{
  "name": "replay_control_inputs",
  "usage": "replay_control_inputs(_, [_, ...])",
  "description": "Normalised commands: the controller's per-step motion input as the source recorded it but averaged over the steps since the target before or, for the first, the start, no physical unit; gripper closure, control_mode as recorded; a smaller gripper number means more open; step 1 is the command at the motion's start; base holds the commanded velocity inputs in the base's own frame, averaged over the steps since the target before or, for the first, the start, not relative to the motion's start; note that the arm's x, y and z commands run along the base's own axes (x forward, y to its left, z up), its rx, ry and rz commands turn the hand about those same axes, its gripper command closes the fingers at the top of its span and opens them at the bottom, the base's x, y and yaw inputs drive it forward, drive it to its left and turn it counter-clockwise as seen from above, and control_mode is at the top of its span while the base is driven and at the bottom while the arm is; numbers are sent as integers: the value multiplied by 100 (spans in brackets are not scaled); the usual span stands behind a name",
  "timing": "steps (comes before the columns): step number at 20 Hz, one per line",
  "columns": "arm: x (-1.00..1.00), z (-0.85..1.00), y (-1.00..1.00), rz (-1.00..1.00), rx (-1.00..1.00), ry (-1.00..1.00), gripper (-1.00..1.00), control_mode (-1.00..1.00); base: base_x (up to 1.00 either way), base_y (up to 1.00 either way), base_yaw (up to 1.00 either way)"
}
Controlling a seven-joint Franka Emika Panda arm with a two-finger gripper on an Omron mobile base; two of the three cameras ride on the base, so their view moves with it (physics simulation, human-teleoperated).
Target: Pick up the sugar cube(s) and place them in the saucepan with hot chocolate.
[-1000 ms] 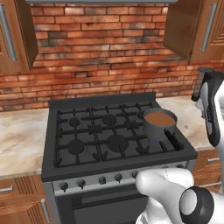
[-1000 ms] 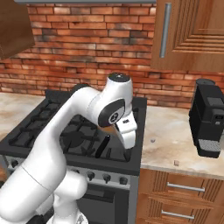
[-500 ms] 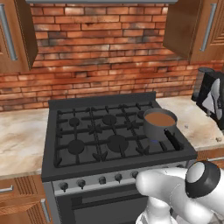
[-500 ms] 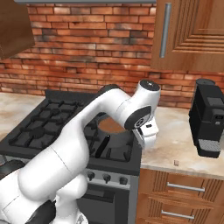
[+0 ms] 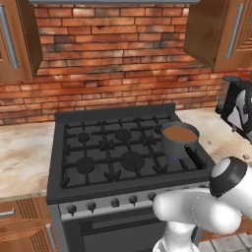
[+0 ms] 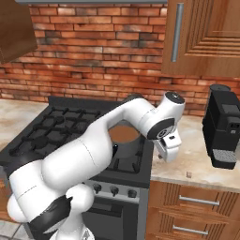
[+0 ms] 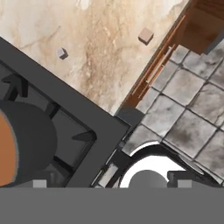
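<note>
The grey saucepan [image 5: 178,139] with its black handle stands on the stove's front right burner, brown hot chocolate [image 6: 123,134] inside. Part of the saucepan [image 7: 30,140] shows at the left of the hand view. Two tiny pale sugar cubes lie on the stone counter right of the stove: one sugar cube [image 7: 146,36] near the counter's front edge, also seen as a speck [image 6: 189,175], and the other sugar cube [image 7: 62,53] close to the stove. My gripper [image 6: 167,157] hangs above the stove's right edge, right of the pan, pointing down. The gripper [image 7: 112,183] is open and holds nothing.
A tall black coffee machine [image 6: 227,126] stands on the counter at the far right. The black stove [image 5: 113,152] has raised grates. Wooden drawers [image 6: 197,211] sit under the counter, and upper cabinets [image 6: 201,37] hang above. The tiled floor [image 7: 188,113] shows below the counter edge.
My arm has swung right, from over the stove's front to the stove's right edge by the counter. Saucepan and cubes have not moved.
</note>
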Motion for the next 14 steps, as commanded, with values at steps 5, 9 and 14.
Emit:
replay_control_inputs(5, [43, -32, -12, 3, -5, 0, -100, -100, 0, 0, 0])
replay_control_inputs(9, [40, -24, -12, 7, -7, -2, -100, -100, 0, 0, 0])
replay_control_inputs(14, [36, -25, -1, 13, -15, 0, -100, -100, 0, 0, 0])
